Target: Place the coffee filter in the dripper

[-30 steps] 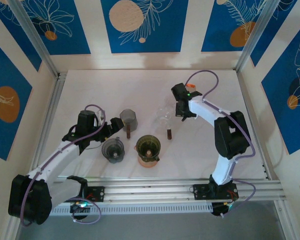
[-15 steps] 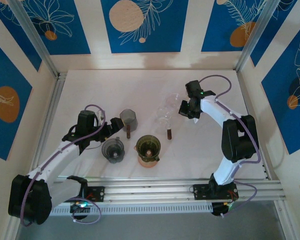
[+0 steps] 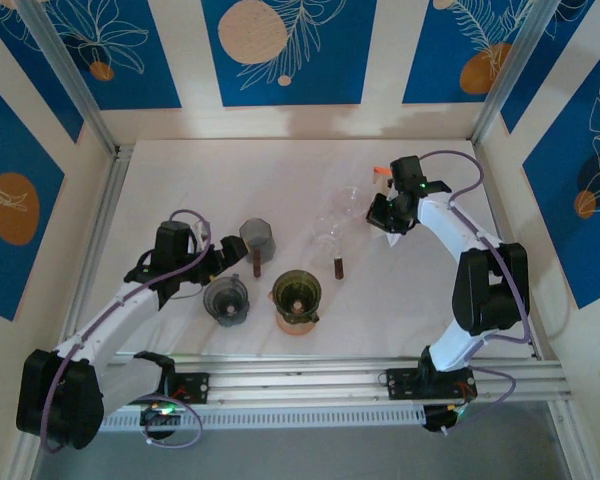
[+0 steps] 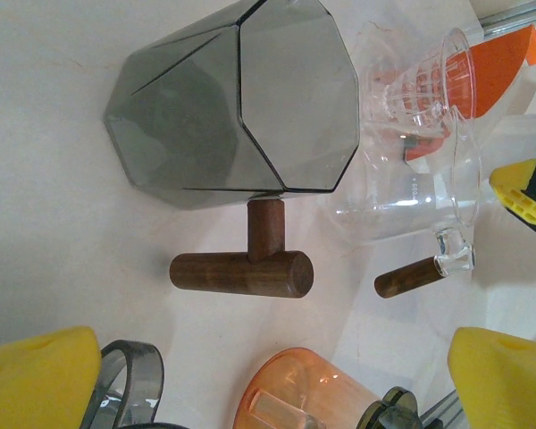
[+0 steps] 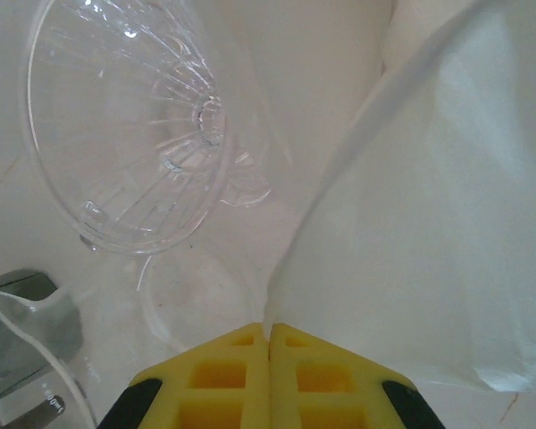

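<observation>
Underneath everything lies the white table (image 3: 280, 170), with blue-patterned walls (image 3: 280, 50) around it. From above, the left arm (image 3: 120, 305) reaches up from the lower left corner, and the right arm (image 3: 470, 270) bends up the right side toward the upper right of the tabletop.

The paper filter (image 5: 429, 197) is the largest item in the right wrist view. It covers the right half of the frame as a white sheet, not in the dripper but beside it. The right gripper (image 5: 270, 332) is clenched on its lower edge, yellow pads (image 5: 205, 375) pressed flat together with the paper between them. The clear ribbed dripper (image 5: 125, 134) stands upright in the upper left of that frame, its mouth facing the camera — apart from the filter. From above, this dripper (image 3: 348, 200) is just left of the right gripper (image 3: 388, 218).

Below it is a glass jug (image 3: 329, 238) with a short wooden handle (image 3: 338, 266). Left of the jug is a smoky grey faceted cup (image 4: 241, 98), standing upright, with a wooden T-shaped handle (image 4: 241, 273).

The left gripper (image 3: 218, 260) points at that cup with its fingers (image 4: 40, 375) spread wide and holding nothing. Near the bottom of the table are a grey tumbler (image 3: 226, 300) and a dark cup on an orange base (image 3: 297, 297).
</observation>
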